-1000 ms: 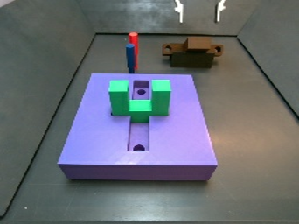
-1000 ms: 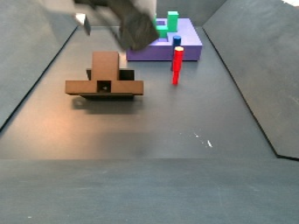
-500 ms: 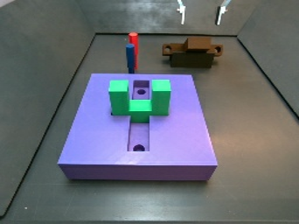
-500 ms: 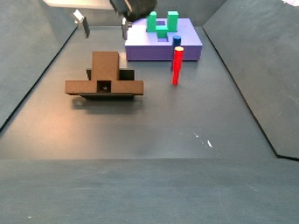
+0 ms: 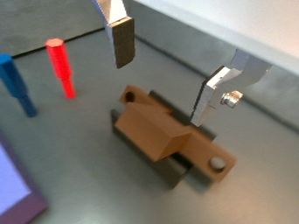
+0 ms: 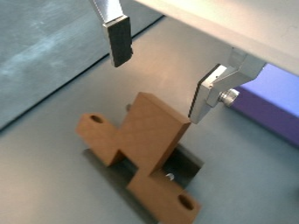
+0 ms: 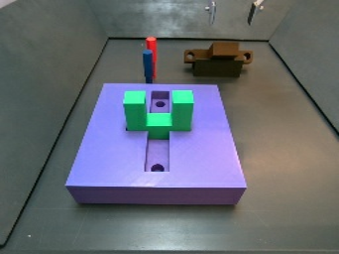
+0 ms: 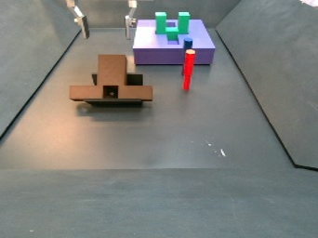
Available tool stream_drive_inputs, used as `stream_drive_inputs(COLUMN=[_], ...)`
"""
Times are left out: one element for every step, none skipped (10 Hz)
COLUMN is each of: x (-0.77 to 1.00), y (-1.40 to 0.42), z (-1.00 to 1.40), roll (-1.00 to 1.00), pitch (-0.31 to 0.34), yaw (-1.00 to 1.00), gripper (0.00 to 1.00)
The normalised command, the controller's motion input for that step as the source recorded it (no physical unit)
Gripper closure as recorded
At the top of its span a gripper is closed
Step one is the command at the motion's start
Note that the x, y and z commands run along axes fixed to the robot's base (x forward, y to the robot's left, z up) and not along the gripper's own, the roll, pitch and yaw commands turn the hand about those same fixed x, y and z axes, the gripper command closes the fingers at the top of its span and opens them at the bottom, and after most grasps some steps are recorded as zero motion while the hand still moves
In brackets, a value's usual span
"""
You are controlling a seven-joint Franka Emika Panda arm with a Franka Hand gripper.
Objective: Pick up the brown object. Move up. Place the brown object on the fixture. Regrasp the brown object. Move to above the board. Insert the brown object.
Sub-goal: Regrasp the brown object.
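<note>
Grey flooring carries the fixture (image 5: 173, 164), with the brown object (image 5: 158, 131) lying across it. Above that fixture the gripper (image 5: 167, 68) hangs wide and empty; regrasping well likely means descending centred, jaws straddling the bar's narrow sides.

Gripper (image 5: 170, 74) hangs open, clear above brown object (image 5: 158, 129); red post (image 5: 61, 67) seemingly stands nearby.

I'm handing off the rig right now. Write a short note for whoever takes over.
Gripper: open, empty, hanging above the brown object, not touching it.
Brown object: lying on the fixture, at the far end of the floor from the board.
Done: pickup, lift and placing on the fixture.
Left: regrasp the brown object, carry it above the board, insert it.
</note>
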Motion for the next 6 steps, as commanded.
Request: stream_drive_inputs(x=[0.31,0.31,0.3,0.26,0.24,0.19], y=[0.0,0.0,0.0,0.0,-0.08,-0.09], z=[0.07,0.06,0.06,0.06,0.0,0.0], roll=[1.0,1.0,1.0,1.0,1.0,1.0], pitch=[0.149,0.149,0.149,0.154,0.143,0.12], yaw=[0.15,0.15,0.15,0.21,0.23,0.27], gripper=[0.0,0.0,0.0,0.0,0.0,0.0])
